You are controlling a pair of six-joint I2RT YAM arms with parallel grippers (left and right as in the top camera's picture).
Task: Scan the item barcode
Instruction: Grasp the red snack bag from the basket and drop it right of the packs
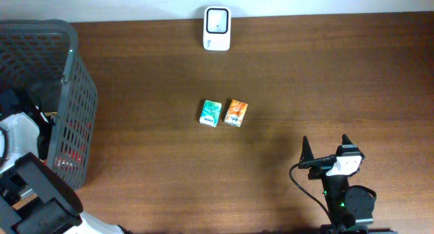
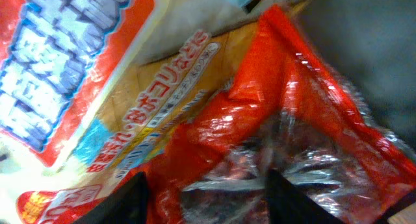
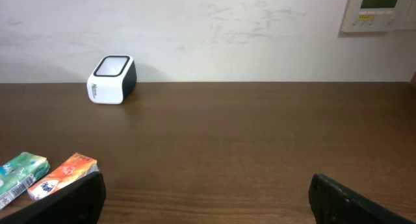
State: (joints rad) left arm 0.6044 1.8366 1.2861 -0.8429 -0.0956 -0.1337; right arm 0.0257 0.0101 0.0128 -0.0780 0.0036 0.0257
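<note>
- The left arm (image 1: 24,135) stands at the table's (image 1: 285,78) left edge and bends over the rim of the grey basket (image 1: 80,91), with its wrist reaching down inside.
- The left tool (image 2: 208,198) is hidden by the basket from overhead. In the wrist view its two fingers (image 2: 133,201) flank a shiny red packet (image 2: 279,113). Whether they are gripping it I cannot tell.
- The red packet lies in the basket against a white and orange bag (image 2: 97,74).
- The right arm (image 1: 346,200) sits at the near right, held low and pointing level across the table.
- The right tool (image 1: 325,149) is spread wide and holds nothing.
- The scanner (image 1: 217,28) stands at the far edge. A green pack (image 1: 211,113) and an orange pack (image 1: 236,113) lie side by side mid-table.
</note>
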